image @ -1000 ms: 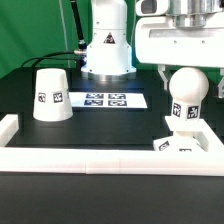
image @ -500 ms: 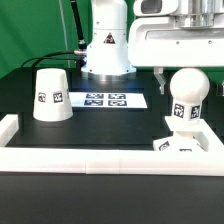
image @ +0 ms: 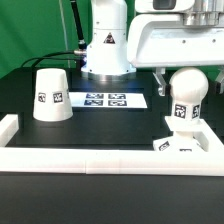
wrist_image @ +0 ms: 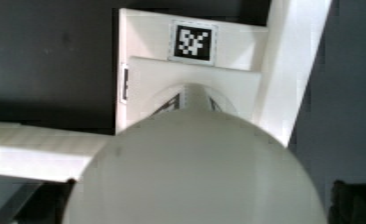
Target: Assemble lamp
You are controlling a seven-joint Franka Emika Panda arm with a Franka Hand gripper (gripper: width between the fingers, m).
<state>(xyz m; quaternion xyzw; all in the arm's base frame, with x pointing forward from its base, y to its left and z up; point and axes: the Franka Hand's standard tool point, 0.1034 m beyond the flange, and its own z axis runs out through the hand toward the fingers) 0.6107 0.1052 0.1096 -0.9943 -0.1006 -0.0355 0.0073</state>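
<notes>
The round bulb (image: 186, 92) stands upright with its stem in the small square base block (image: 180, 141) at the exterior view's right, against the border rail. My gripper (image: 188, 73) hangs over the bulb's top, its jaws open, one finger on each side and not touching it. In the wrist view the bulb (wrist_image: 194, 170) fills the space between the dark fingertips (wrist_image: 16, 205), with the tagged base (wrist_image: 194, 60) beyond it. The conical shade (image: 50, 95) stands alone, wide end down, at the exterior view's left.
The marker board (image: 107, 100) lies flat in the middle of the black table. The long white border rail (image: 100, 158) runs along the front and turns up at both ends. The arm's white pedestal (image: 107, 45) stands at the back.
The gripper has turned in place. The bulb has turned a little in its base; the base and shade have not moved.
</notes>
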